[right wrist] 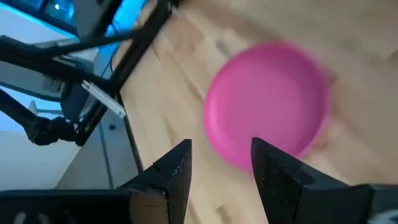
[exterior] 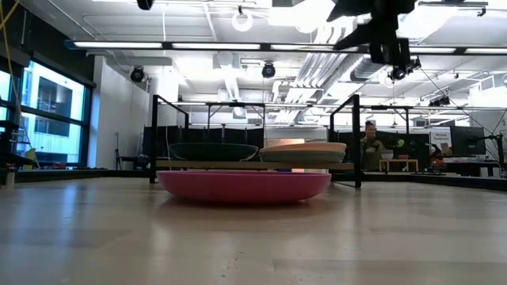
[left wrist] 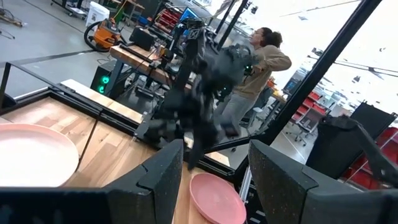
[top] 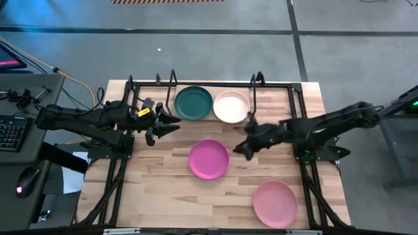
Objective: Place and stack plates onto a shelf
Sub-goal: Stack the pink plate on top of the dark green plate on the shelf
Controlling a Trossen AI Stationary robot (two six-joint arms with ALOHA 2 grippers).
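Observation:
The dark green plate (top: 193, 103) and the cream plate (top: 231, 106) sit side by side on the shelf (exterior: 238, 165) at the table's far edge. In the low view a greyish shadow lies under the cream plate's rim. The magenta plate (top: 209, 158) rests flat on the tabletop at mid-table, and the light pink plate (top: 275, 203) lies near the right front corner. My right gripper (top: 243, 149) hovers open just right of the magenta plate (right wrist: 267, 102). My left gripper (top: 167, 124) is open and empty, left of the dark green plate.
Black rod uprights (top: 174, 79) rise from the shelf, and a black frame (top: 302, 130) runs along the table's sides. Bare tabletop (top: 157, 189) lies at the near left. A person (left wrist: 264, 62) stands in the room beyond the table's right side.

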